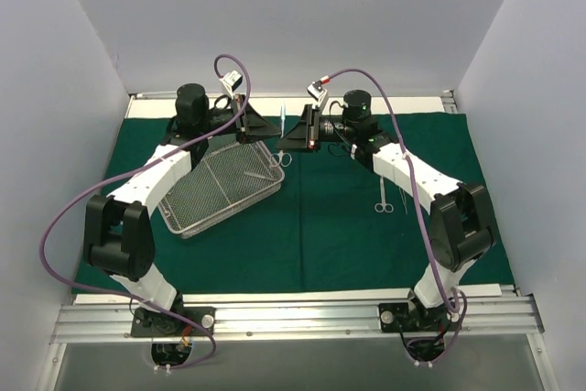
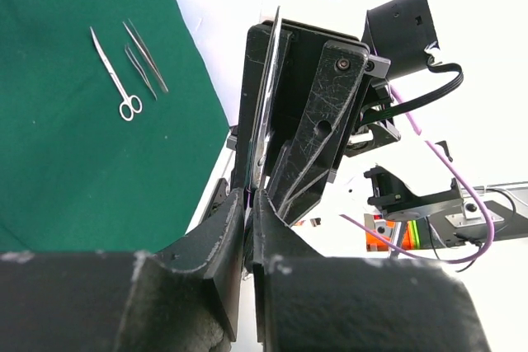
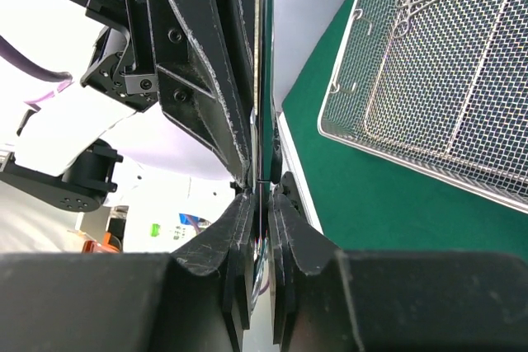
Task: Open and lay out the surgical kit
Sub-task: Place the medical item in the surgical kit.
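Steel instrument (image 2: 264,105) held beyond the far corner of the mesh tray (image 1: 215,194); left pincer (image 2: 250,204) clamped on it; right pincer (image 3: 260,191) clamped on it too; scissors (image 1: 383,197) right of the tray.

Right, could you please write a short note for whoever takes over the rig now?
Left tool: shut on a slender steel instrument, raised above the far side.
Right tool: shut on the same instrument.
Done: green cloth spread flat; scissors and two tweezers laid out on it.
Left: free one grip, lay this instrument down; a ring-handled instrument lies in the mesh tray.
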